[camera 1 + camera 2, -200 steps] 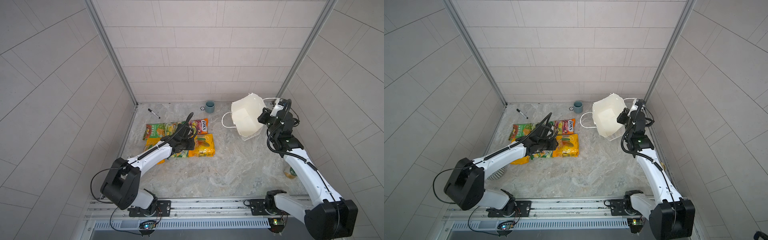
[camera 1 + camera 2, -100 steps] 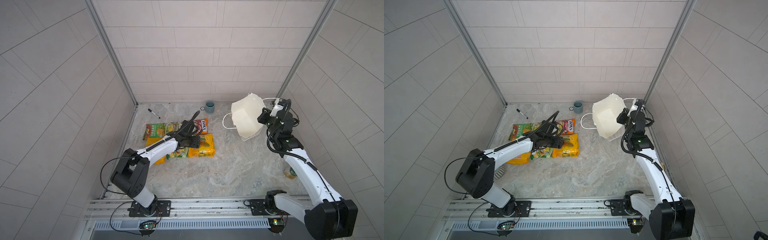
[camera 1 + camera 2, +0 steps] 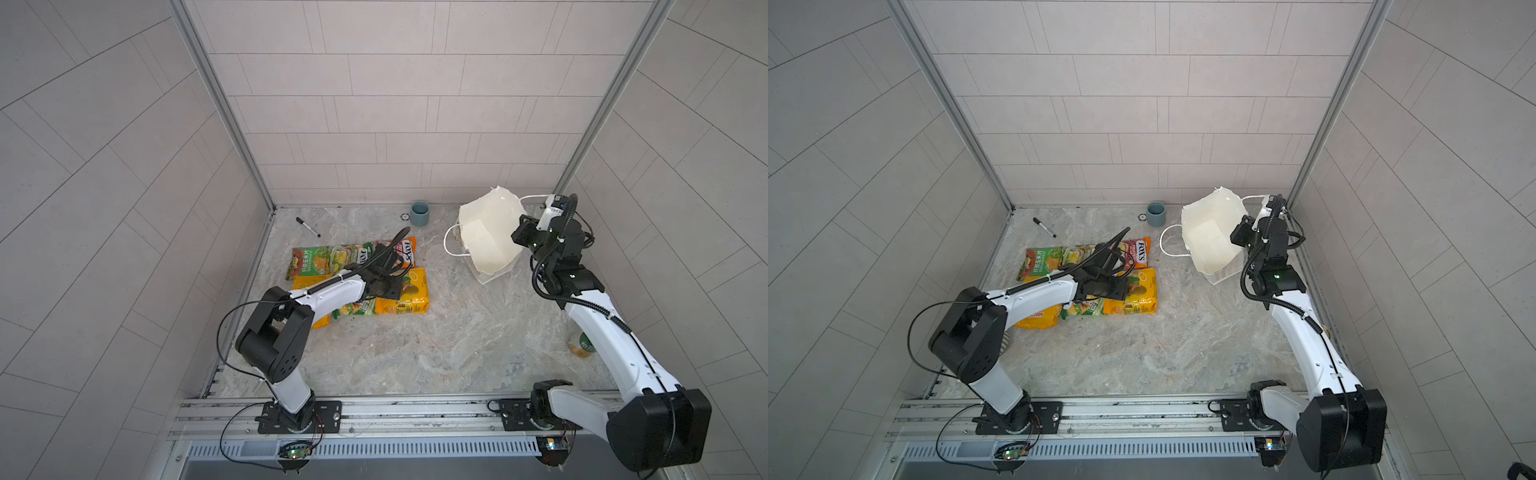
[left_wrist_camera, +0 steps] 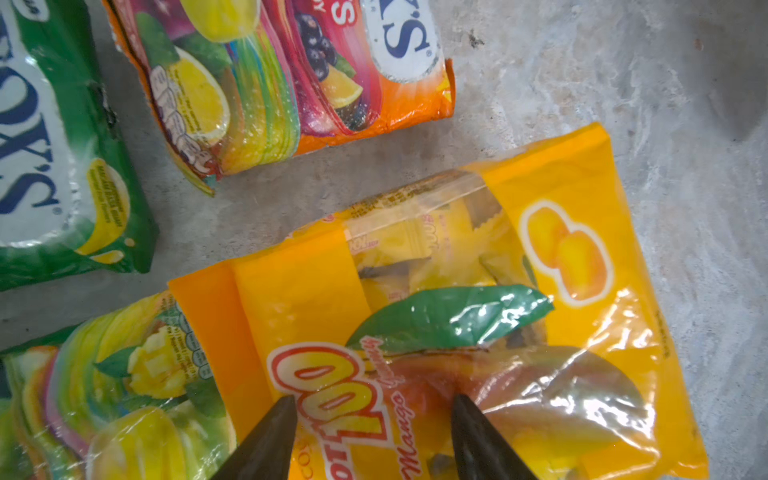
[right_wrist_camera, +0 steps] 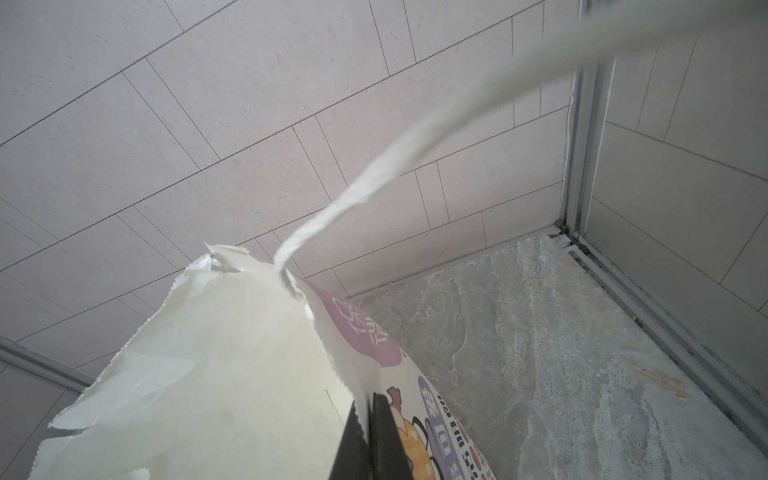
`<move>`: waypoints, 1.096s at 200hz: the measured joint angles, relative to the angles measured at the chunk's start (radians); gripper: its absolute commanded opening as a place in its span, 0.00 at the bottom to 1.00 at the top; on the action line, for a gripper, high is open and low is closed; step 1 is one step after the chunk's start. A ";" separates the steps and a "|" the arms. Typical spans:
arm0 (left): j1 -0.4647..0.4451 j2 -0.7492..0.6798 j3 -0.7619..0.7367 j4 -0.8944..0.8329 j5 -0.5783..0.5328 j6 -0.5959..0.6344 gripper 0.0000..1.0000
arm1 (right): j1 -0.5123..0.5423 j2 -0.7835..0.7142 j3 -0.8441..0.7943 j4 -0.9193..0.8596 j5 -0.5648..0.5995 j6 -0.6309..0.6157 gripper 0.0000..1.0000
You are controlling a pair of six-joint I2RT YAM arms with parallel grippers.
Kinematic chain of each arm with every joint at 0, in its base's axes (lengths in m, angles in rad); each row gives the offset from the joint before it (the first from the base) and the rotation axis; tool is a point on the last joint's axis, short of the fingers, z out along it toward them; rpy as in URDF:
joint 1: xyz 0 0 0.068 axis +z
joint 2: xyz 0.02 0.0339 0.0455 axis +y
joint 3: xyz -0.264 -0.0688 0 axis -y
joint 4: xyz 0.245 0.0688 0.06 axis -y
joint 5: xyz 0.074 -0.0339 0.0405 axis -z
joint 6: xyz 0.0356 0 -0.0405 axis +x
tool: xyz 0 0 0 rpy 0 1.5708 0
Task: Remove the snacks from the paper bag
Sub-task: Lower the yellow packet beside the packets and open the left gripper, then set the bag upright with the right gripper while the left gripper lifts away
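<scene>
While the left gripper (image 4: 372, 405) hangs low over the snacks (image 3: 409, 299), its two dark fingers (image 4: 270, 436) stand apart above the orange mango packet (image 4: 582, 353) with nothing between them — whether the tips touch the film I cannot tell. All the packets in view lie flat on the marble tabletop (image 3: 415, 353), left of centre in both top views and well apart from the paper bag (image 3: 486, 232). Just beside the orange packet lie a red FOX'S packet (image 4: 291, 83), a green FOX'S packet (image 4: 62, 166) and a yellow-green packet (image 4: 124, 395). Another orange-yellow packet (image 3: 1036, 318) is partly covered by the left arm. The right gripper (image 5: 368, 411) is pinched tight on the bag's upper wall, holding the bag tilted with its mouth toward the camera head — only white inner paper shows inside. One cord handle (image 3: 446, 245) droops to the table. A grey-blue cup (image 3: 419, 214) stands near the back wall, between packets and bag, and a black marker pen (image 3: 308, 227) lies behind the packets.
</scene>
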 measured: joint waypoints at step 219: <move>0.001 -0.724 -0.314 0.162 -0.333 0.048 0.83 | 0.253 0.153 0.184 -0.304 0.246 0.466 0.00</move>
